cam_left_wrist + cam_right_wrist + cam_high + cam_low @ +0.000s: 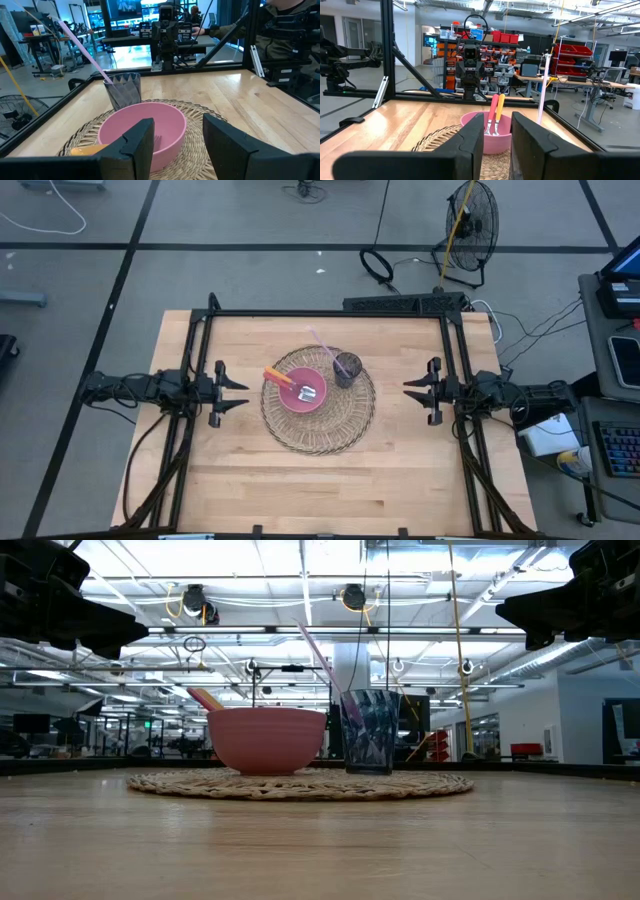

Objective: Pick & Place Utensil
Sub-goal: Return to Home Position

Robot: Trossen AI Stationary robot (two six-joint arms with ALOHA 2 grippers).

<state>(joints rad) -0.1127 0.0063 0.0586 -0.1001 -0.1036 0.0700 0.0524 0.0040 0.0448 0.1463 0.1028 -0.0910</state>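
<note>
bowl (302,392) mid mat (318,435), spoon (278,376) in it. cup (347,368) with straw (320,343) just beside bowl, far right, on mat. left gripper (243,396) left of mat, right gripper (407,389) right of it, both fingers apart, holding nothing.

Bowl (295,406): pink. Mat (320,435): tan, woven in rings. Cup (350,375): dark translucent blue. Straw (320,343): pale pink. Spoon handle (276,375): yellow-orange. Table (300,490): light wood grain.

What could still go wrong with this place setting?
The straw leans far out of the cup, so it may tip the cup or slide out. The spoon handle overhangs the bowl rim and may slip off. The left gripper and right gripper hang open, clear of the mat.
</note>
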